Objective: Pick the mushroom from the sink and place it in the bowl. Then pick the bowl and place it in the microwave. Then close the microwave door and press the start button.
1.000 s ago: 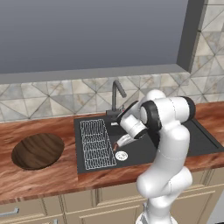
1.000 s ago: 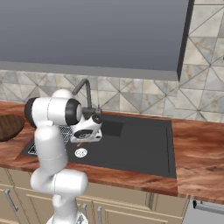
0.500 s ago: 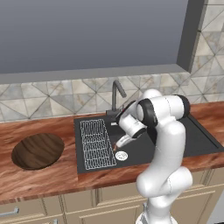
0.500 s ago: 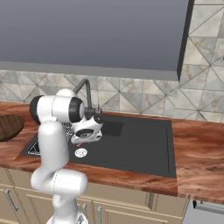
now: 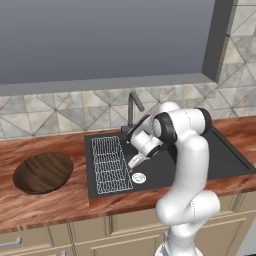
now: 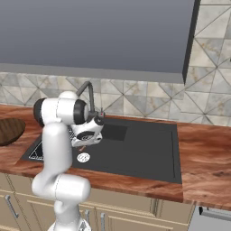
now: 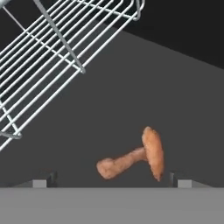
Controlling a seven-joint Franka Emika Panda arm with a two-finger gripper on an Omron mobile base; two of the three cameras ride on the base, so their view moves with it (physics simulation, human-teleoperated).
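Gripper low in the sink, jaws spread wide, mushroom lying between the tips.

In your hand view the mushroom [image 7: 133,160] lies on its side on the dark sink floor [image 7: 131,87], cap toward the right, paler stem toward the left, between the two finger tips [image 7: 43,181] and touching neither as far as you can tell. The wire rack [image 7: 52,48] sits just up and left of it. From the left base view the gripper [image 5: 134,162] hangs inside the sink [image 5: 225,162], beside the rack and just above the white drain strainer [image 5: 138,177]; nothing is grasped. The bowl [image 5: 43,172] rests on the wooden counter [image 5: 60,205], left of the sink, well apart from the gripper.
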